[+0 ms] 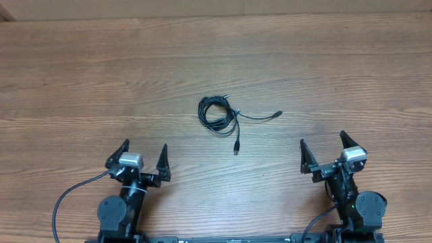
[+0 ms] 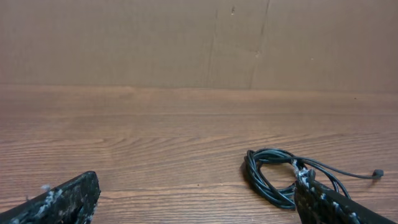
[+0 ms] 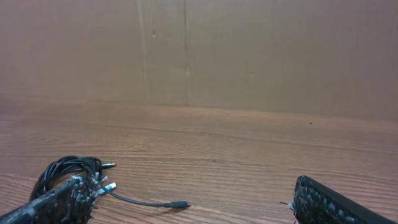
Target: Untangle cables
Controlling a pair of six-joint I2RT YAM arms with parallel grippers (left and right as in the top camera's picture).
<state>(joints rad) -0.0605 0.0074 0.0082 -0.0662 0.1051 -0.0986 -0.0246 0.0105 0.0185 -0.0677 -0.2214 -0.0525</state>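
1. While both arms sit at the table's near edge, we find the thin black coiled cables [image 1: 219,115] lying on the brown wood-grain tabletop [image 1: 81,74]. They are ahead of and between the two claws, well apart from each.
2. We note the left black two-finger gripper [image 1: 145,144] spread wide and empty. The right black two-finger gripper [image 1: 322,138] is likewise wide and empty.
3. One loose tail runs from the coil toward the right arm's side. A second runs back toward the robot. Each ends in a small plug.
4. We see a tight, roundish bundle of several loops, lying flat. Short plug ends poke from it in the right wrist view.
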